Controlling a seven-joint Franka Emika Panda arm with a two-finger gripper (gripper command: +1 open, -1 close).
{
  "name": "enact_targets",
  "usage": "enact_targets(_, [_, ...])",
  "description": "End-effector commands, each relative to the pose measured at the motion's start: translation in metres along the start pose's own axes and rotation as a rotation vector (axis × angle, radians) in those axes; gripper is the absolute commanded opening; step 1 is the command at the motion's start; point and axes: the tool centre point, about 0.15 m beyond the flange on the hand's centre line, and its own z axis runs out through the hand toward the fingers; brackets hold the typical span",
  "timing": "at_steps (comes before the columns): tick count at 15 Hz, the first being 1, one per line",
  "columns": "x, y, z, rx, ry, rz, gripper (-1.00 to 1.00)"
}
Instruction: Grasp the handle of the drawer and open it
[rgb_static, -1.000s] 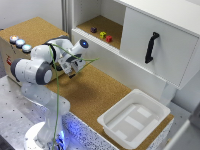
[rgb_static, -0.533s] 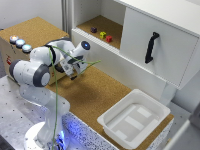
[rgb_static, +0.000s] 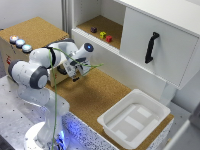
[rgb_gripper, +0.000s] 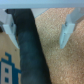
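Observation:
The drawer (rgb_static: 37, 30) is the tan cork-brown box at the exterior view's left. My gripper (rgb_static: 77, 71) is at its front face and hides the handle in that view. In the wrist view the handle (rgb_gripper: 27, 50) is a dark bar running between my pale fingers (rgb_gripper: 66, 31). It lies closer to one finger than the other. Beside it is the drawer front (rgb_gripper: 7, 65), which carries blue markings. My gripper (rgb_gripper: 37, 44) is open and straddles the handle, with a gap only on the right.
A large white cabinet panel with a long black handle (rgb_static: 151, 47) stands at the back right. A white plastic tub (rgb_static: 132, 120) sits on the cork tabletop (rgb_static: 95, 97). Small coloured blocks (rgb_static: 102, 35) lie on a shelf. Three round buttons (rgb_static: 19, 43) top the tan box.
The arm has edged slightly toward the exterior view's right and down.

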Motion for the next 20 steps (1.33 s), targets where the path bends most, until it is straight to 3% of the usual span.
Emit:
enact_targets(1, [-0.001,-0.003,-0.037,-0.105,-0.009,-0.049,1.0])
enact_targets(3, [-0.007,-0.011,-0.057,-0.123,0.029,-0.069,1.0])
enact_targets(9, [-0.037,-0.075,-0.125,-0.078,0.118,-0.236,1.0])
enact_targets(11, [-0.051,-0.108,-0.135,-0.073,0.101,-0.334,1.0])
enact_targets(16, [-0.084,-0.188,-0.141,-0.132,0.04,-0.594,1.0])
enact_targets(20, [-0.126,-0.259,-0.137,-0.241,-0.059,-0.874,1.0])
